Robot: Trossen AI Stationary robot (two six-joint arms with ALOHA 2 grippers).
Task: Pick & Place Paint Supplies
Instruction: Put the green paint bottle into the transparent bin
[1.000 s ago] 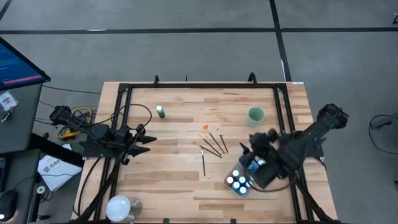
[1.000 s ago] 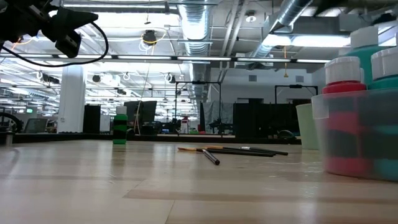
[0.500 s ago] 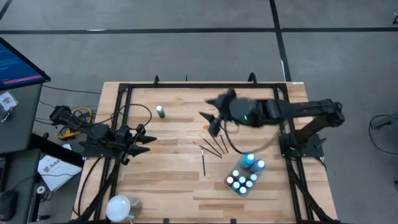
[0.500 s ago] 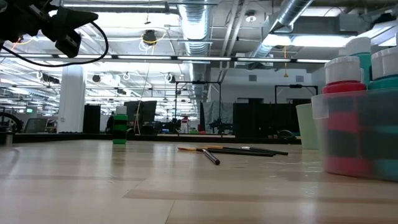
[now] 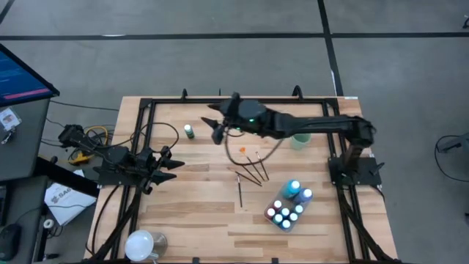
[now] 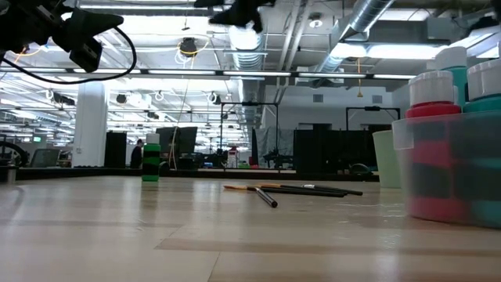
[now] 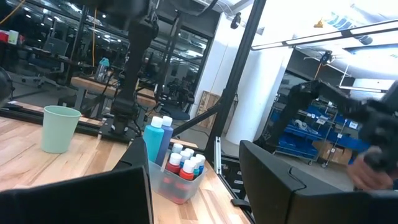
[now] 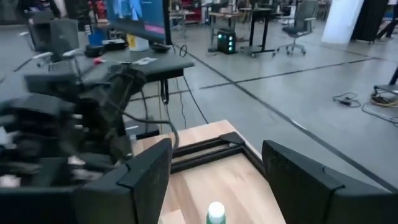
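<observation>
A small green paint bottle (image 5: 189, 131) stands upright on its base at the table's far left; it also shows in the low view (image 6: 151, 163) and the right wrist view (image 8: 216, 213). My right gripper (image 5: 214, 125) hangs open in the air just right of it, empty, its fingers on both sides of the view (image 8: 214, 165). Several thin dark brushes (image 5: 250, 170) lie flat at mid-table. A clear tub (image 5: 268, 217) near the right side holds several bottles (image 5: 293, 189). My left gripper (image 5: 178, 165) waits open at the left edge.
A pale green cup (image 5: 301, 139) stands far right, partly under my right arm. A dark frame (image 5: 220, 102) runs round the table. A white object (image 5: 143, 243) sits by the near left corner. Bare wood lies between the brushes and the left arm.
My right gripper has left its place over the tub near the right side and swung fast across the table toward the far left, passing above the brushes and still moving as it nears the green bottle. The tub and its bottles now show uncovered.
</observation>
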